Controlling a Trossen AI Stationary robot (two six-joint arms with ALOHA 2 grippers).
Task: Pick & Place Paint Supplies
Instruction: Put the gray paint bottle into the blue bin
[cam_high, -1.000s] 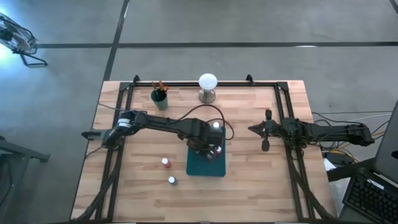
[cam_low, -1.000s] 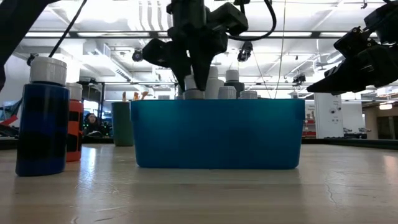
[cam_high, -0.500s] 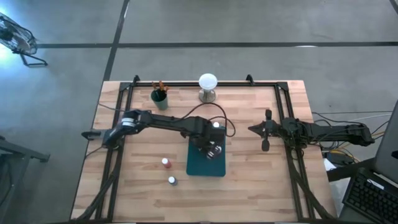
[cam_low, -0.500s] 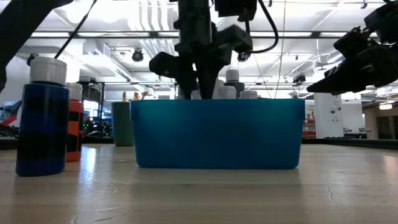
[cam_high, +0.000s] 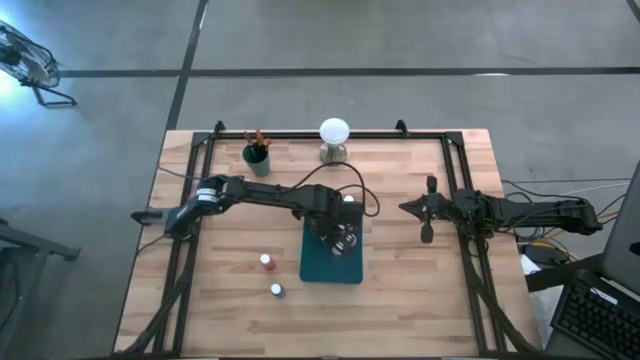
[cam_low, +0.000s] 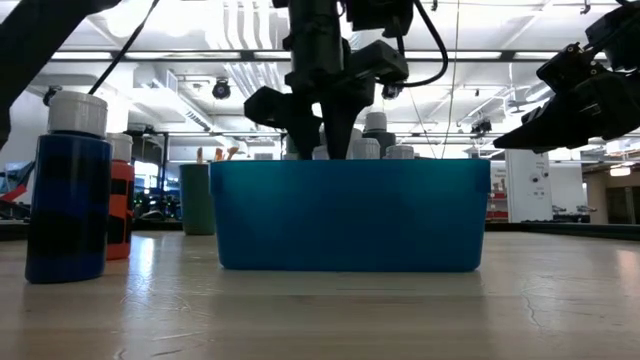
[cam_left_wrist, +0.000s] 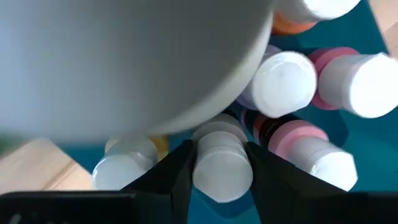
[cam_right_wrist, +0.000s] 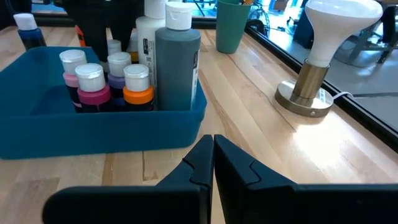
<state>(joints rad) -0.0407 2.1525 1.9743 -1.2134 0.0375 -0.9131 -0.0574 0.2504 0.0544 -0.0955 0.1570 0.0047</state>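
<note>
our left hand (cam_left_wrist: 221, 163) sits in the teal tray (cam_high: 320, 268) mid-tabletop, fingers just apart around a white-capped bottle (cam_left_wrist: 221, 168). we judge it light, rigid, slick; take it at the cap. right hand (cam_right_wrist: 213, 155) together.

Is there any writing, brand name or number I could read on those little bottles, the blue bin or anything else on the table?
None can be read.
White bottle in the blue bin: a dark strip of print on its side, too small and blurred to read.
Blue bottle and red bottle standing outside the bin: dark label patches, no legible letters.
Lamp base: no legible marking.
</note>
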